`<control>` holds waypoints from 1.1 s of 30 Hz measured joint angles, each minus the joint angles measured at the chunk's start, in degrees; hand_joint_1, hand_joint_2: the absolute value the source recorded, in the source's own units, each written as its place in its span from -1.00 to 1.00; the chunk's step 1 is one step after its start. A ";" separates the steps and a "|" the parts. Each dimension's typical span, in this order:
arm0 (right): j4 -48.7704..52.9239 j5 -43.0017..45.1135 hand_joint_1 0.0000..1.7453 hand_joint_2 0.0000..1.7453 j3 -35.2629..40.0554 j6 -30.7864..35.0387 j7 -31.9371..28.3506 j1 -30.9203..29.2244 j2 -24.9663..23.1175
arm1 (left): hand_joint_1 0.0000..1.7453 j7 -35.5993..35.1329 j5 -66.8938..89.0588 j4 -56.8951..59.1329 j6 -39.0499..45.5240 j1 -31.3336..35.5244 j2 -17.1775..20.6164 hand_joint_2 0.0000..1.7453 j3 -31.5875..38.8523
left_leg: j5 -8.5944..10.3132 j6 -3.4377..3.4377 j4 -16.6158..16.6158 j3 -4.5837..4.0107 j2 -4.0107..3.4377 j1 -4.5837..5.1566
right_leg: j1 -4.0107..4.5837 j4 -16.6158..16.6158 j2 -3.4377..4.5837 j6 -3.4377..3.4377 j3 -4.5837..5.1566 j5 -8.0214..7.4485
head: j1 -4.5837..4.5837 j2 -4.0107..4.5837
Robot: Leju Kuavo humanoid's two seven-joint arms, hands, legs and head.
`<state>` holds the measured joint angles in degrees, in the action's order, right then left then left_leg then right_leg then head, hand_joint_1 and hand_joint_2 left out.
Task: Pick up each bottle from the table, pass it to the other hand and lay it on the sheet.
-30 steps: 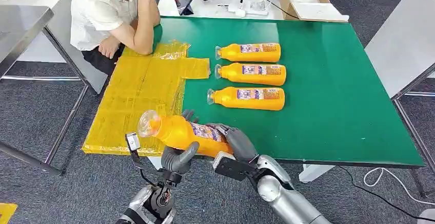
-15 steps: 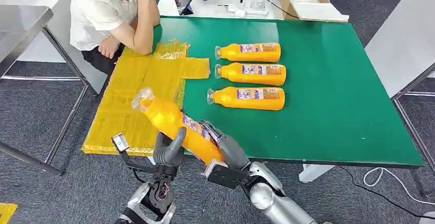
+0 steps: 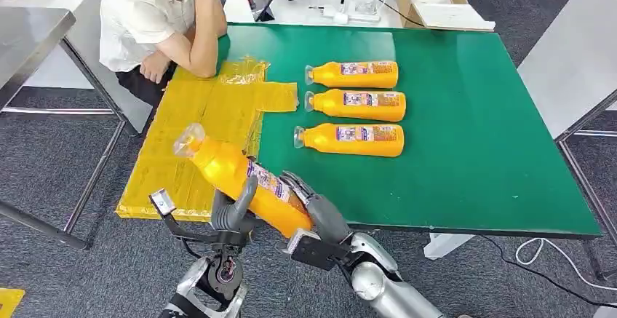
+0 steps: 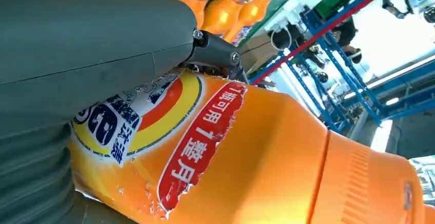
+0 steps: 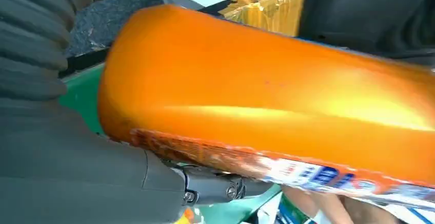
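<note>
Green table, three lying bottles, one held bottle, both hands

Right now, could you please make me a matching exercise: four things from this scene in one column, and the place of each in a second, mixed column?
Things:
1. held bottle
2. three bottles
3. yellow sheet
4. cardboard box

Places:
A. on the white table beyond the green table
B. covering the green table's left side
C. between the robot's two hands
D. lying in a row on the green table

Pairs: 1-C, 2-D, 3-B, 4-A
</note>
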<state>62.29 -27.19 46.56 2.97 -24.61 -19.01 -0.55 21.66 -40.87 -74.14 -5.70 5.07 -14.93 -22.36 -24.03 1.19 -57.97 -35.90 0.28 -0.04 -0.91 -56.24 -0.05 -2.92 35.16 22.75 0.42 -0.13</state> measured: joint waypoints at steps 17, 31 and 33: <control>4.05 -12.48 -1.00 -1.00 -3.65 18.69 2.58 6.38 0.07 | 1.00 7.17 34.47 1.11 30.75 1.07 2.08 1.00 2.31 | 0.00 0.00 0.00 -0.01 -0.01 -0.01 | 0.00 -0.01 0.01 0.01 0.01 0.01 | 0.00 0.00; 9.77 -9.73 -1.00 -1.00 -7.80 34.91 -9.03 8.12 -5.22 | 1.00 8.28 107.87 8.96 45.66 8.24 -3.89 1.00 25.07 | 0.03 -0.02 0.00 0.02 -0.05 -0.02 | 0.01 -0.02 0.01 0.02 0.01 -0.01 | 0.02 0.00; 10.06 -8.74 -1.00 -1.00 -7.80 34.71 -9.66 8.12 -5.36 | 1.00 5.09 112.00 10.15 45.68 9.32 -4.02 1.00 26.19 | 0.03 -0.02 0.00 0.02 -0.07 -0.02 | 0.01 -0.01 0.02 0.02 0.02 -0.01 | 0.00 0.00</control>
<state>72.35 -35.93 38.75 37.68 -34.27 -10.90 -5.90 26.75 71.13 -63.99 39.98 14.39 -18.95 3.83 -24.00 1.17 -57.97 -35.87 0.21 -0.06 -0.90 -56.25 -0.03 -2.90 35.18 22.74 0.42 -0.13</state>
